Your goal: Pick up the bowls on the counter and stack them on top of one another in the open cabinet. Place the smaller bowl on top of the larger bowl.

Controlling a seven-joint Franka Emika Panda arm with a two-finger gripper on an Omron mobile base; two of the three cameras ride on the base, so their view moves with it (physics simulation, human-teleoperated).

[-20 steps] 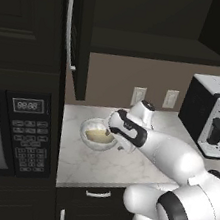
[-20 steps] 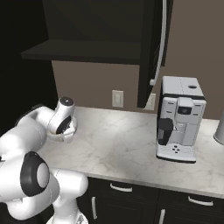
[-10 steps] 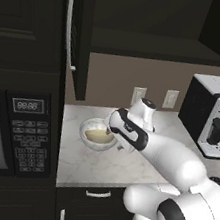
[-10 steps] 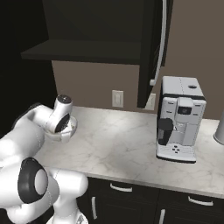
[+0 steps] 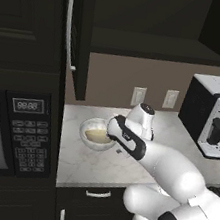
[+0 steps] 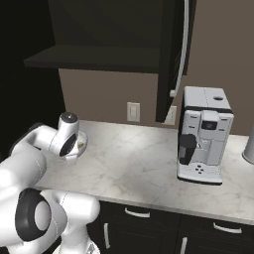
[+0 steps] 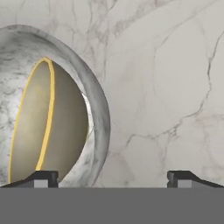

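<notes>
The larger bowl (image 5: 88, 127), whitish-grey and speckled, stands on the counter (image 5: 92, 165) at its left end. The smaller bowl (image 5: 97, 136), yellow-tan, lies nested inside it. My gripper (image 7: 113, 177) is open and points down at the larger bowl's near rim (image 7: 101, 131). One fingertip (image 7: 43, 178) is over the bowls' inside and the other over the bare counter (image 7: 175, 87). Nothing is held. From the right base, the hand (image 6: 68, 140) covers most of the bowls (image 6: 82, 144). The open cabinet (image 5: 153, 43) hangs above, its shelf dark.
The cabinet door (image 5: 79, 41) with its silver bar handle stands open above the bowls. A microwave (image 5: 11, 136) sits left of the counter. A coffee machine (image 6: 202, 134) stands at the right. Two wall sockets (image 5: 138, 96) are behind the bowls.
The hand stays over the bowls with its jaws open. The hand and the arm's links have shifted a little.
</notes>
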